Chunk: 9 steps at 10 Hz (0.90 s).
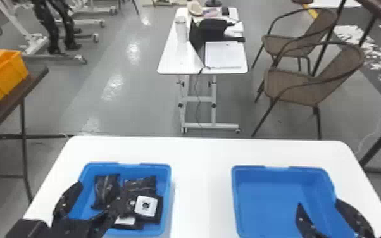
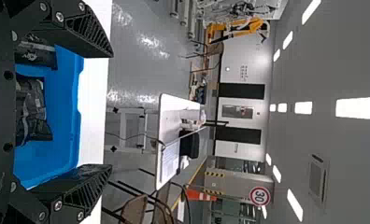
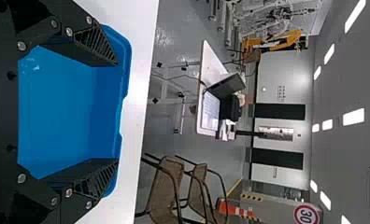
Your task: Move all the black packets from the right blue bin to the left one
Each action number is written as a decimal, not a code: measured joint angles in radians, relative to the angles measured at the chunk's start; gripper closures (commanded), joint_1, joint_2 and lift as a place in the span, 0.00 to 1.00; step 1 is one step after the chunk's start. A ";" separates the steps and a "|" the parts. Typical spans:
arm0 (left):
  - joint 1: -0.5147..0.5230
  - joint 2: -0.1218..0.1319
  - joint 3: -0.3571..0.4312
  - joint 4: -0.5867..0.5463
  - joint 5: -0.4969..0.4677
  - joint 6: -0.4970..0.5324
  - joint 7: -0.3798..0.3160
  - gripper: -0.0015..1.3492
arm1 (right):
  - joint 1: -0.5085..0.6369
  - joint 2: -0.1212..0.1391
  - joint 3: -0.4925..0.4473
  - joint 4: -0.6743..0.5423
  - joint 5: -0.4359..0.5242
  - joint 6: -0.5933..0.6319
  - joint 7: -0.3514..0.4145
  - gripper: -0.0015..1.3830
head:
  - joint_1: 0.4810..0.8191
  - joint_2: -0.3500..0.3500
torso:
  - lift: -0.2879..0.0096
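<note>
At the lower left of the head view, you had the black packets [image 1: 140,186] bunched in the left blue bin [image 1: 129,165]. The left pincer [image 1: 99,194] hung over that bin's near left part, its fingers wide with nothing between them. From it, the pile lay to the right and a little up the frame, and your nearest target was the leftmost packet [image 1: 106,188], just beyond the gap. That packet's long axis ran up and down the frame, so the fingers, set to either side, would probably have closed across its narrow width. The white-labelled packet [image 1: 147,205] lay farther right, partly over its neighbours.

The right pincer [image 1: 319,202], also wide and holding nothing, hung at the lower right over the right blue bin [image 1: 269,202], well apart from the pile across the white bench [image 1: 202,177]. The left arm was plainly nearer.

You could see no packet in the right bin, so the transfer looked not yet begun. That made a fresh grip seem needed: your better move was likely to lower the left pincer onto the nearest packet, since swinging it right risked snagging the pile.
</note>
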 measured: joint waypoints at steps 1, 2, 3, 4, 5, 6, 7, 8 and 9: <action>0.000 -0.011 0.005 -0.001 -0.005 -0.002 -0.004 0.15 | -0.001 0.000 0.000 0.001 -0.001 0.000 0.000 0.24 | 0.63 0.60 | 0.97; 0.000 -0.017 0.010 -0.002 -0.008 -0.006 -0.005 0.15 | -0.001 0.000 0.000 0.001 -0.001 0.000 0.000 0.24 | 0.63 0.61 | 0.97; 0.000 -0.018 0.012 -0.002 -0.010 -0.007 -0.007 0.15 | -0.002 0.000 0.000 0.001 -0.001 0.000 0.000 0.24 | 0.63 0.61 | 0.97; -0.001 -0.018 0.012 -0.002 -0.011 -0.008 -0.007 0.15 | -0.002 0.000 0.001 0.001 -0.001 0.000 0.000 0.24 | 0.63 0.61 | 0.97; -0.001 -0.018 0.012 -0.002 -0.011 -0.009 -0.007 0.15 | -0.003 0.000 0.002 0.002 -0.002 0.000 0.000 0.24 | 0.63 0.61 | 0.97; -0.002 -0.018 0.012 -0.002 -0.011 -0.009 -0.007 0.15 | -0.003 0.000 0.002 0.002 -0.002 0.000 0.000 0.24 | 0.63 0.61 | 0.97; -0.002 -0.018 0.012 -0.002 -0.012 -0.009 -0.009 0.15 | -0.004 0.000 0.002 0.003 -0.002 0.000 0.000 0.24 | 0.63 0.61 | 0.97; -0.003 -0.018 0.012 -0.002 -0.012 -0.008 -0.010 0.15 | -0.004 0.000 0.002 0.003 -0.003 0.000 0.001 0.24 | 0.63 0.61 | 0.97; -0.003 -0.018 0.012 -0.002 -0.013 -0.008 -0.010 0.15 | -0.005 0.000 0.002 0.004 -0.004 0.000 0.002 0.24 | 0.63 0.61 | 0.97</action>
